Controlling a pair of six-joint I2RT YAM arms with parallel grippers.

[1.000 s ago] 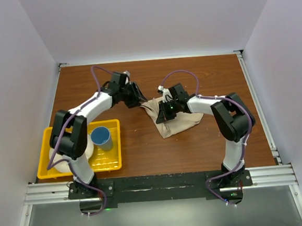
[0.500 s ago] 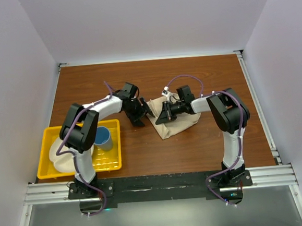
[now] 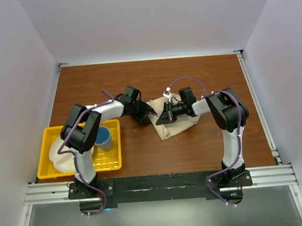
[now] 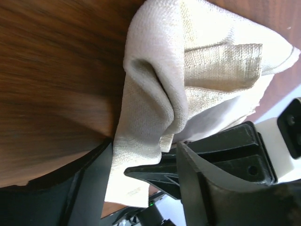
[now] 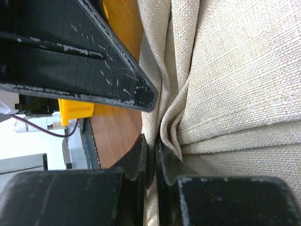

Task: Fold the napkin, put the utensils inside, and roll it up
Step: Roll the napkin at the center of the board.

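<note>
The beige napkin (image 3: 181,123) lies bunched on the brown table, right of centre. In the right wrist view my right gripper (image 5: 156,149) is shut on a fold at the left edge of the napkin (image 5: 235,70). From above, the right gripper (image 3: 160,117) lies low, pointing left. My left gripper (image 3: 148,115) faces it from the left. Its jaws stand apart around the left edge of the napkin (image 4: 155,70), so the left gripper (image 4: 143,157) is open. The right gripper's black fingers (image 4: 151,173) show between them. The utensils are out of view.
A yellow tray (image 3: 119,147) sits at the near left, holding a blue cup (image 3: 101,138) and a white plate (image 3: 57,154). White walls close in the table on three sides. A metal rail (image 3: 156,183) runs along the near edge.
The left arm has moved down a little to the napkin's left edge. The right gripper has stayed shut on the napkin and shifted slightly.
</note>
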